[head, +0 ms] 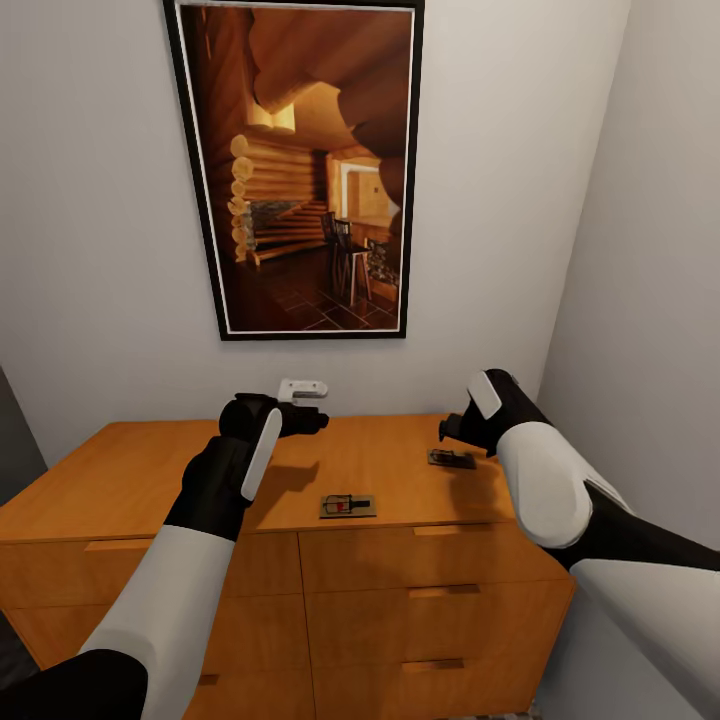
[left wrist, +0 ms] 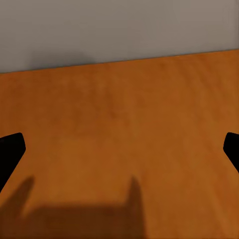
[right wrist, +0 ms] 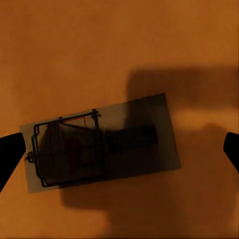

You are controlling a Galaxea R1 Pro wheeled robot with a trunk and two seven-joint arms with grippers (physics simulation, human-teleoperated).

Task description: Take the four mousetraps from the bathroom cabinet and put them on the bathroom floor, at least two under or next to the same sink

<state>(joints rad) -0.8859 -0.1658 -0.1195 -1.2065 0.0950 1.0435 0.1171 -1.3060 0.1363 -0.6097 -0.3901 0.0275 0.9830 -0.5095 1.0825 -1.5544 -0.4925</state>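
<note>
The right claw (head: 455, 428) hangs spread wide just above a mousetrap (right wrist: 102, 143) on the cabinet (head: 140, 470), lined up to drop onto it. The left claw (head: 312, 420), also spread, hovers over bare wood, a second mousetrap (head: 347, 505) lying nearer the front edge

Mousetrap (right wrist: 102, 144) flat on cabinet top (right wrist: 99, 50), seemingly shadowed.

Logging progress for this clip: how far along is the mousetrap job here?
Early. Two mousetraps lie on the cabinet top: one near the front edge, one beneath the open right end effector, nothing gripped. The left end effector is open over bare wood. Floor placement remains.
</note>
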